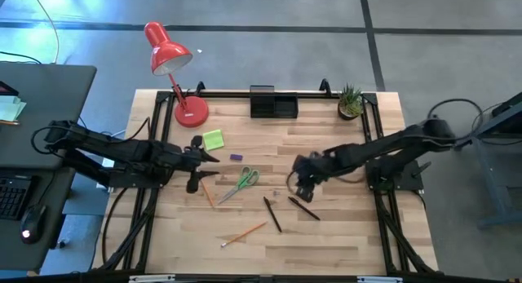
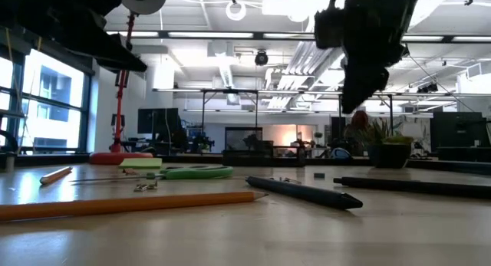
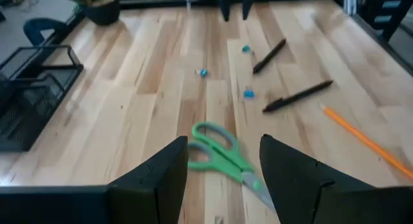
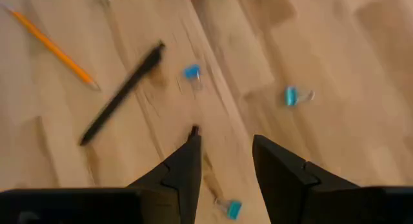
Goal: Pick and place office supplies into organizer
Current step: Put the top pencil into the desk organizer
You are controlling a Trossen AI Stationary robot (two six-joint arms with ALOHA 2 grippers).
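Green-handled scissors [image 1: 241, 183] lie flat on the wooden table, just ahead of my open left gripper [image 1: 210, 166]; in the left wrist view the scissors [image 3: 222, 156] show between its two fingers [image 3: 161, 179], below them and untouched. A lime sticky-note pad [image 1: 213, 139] and a purple block [image 1: 236, 157] lie nearby. My right gripper [image 1: 300, 181] hangs open, tilted down over two dark pens [image 1: 272, 214] [image 1: 303, 208]; it is above the table in the low view [image 2: 364, 74]. Orange pencils [image 1: 243, 233] [image 1: 207, 193] lie toward the near edge. The black organizer [image 1: 273, 103] stands at the far edge.
A red desk lamp [image 1: 175, 71] stands at the far left and a potted plant [image 1: 351, 102] at the far right. Small blue clips [image 4: 191, 72] [image 4: 292, 95] lie scattered under my right gripper. Black frame rails run along the table's sides.
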